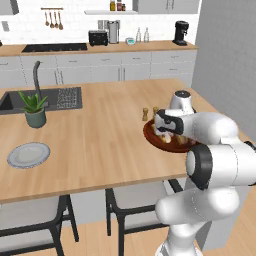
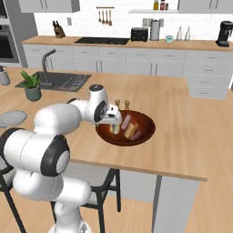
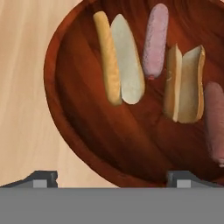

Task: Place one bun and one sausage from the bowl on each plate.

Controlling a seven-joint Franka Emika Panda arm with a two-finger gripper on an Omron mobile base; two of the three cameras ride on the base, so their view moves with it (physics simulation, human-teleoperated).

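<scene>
Kitchen island of pale wood carries everything you need: the bowl [image 3: 83,131] sits near its front edge, and your gripper [image 3: 111,178] hangs over the bowl's near rim with its jaws spread wide and holding nothing.

Judging by the scene, you are at the first pick, with nothing yet on a plate. Straight ahead of the jaws and slightly toward the left tip lies a split bun [image 3: 119,57]; a sausage [image 3: 155,40] lies just beyond and beside it. A second bun [image 3: 184,83] rests ahead of the right tip, and another sausage [image 3: 215,122] lies farther out on that side.

Your next move calls for coming forward over the nearer bun, lining the jaws across its narrow width, then descending. Mind the bowl's sloped wall by the right tip.

Two small shakers [image 2: 122,104] stand just past the bowl. The grey plate [image 1: 28,154] lies well apart, far off on the island, near a potted plant [image 1: 34,107] by the sink [image 1: 60,97]. I cannot see a second plate.
</scene>
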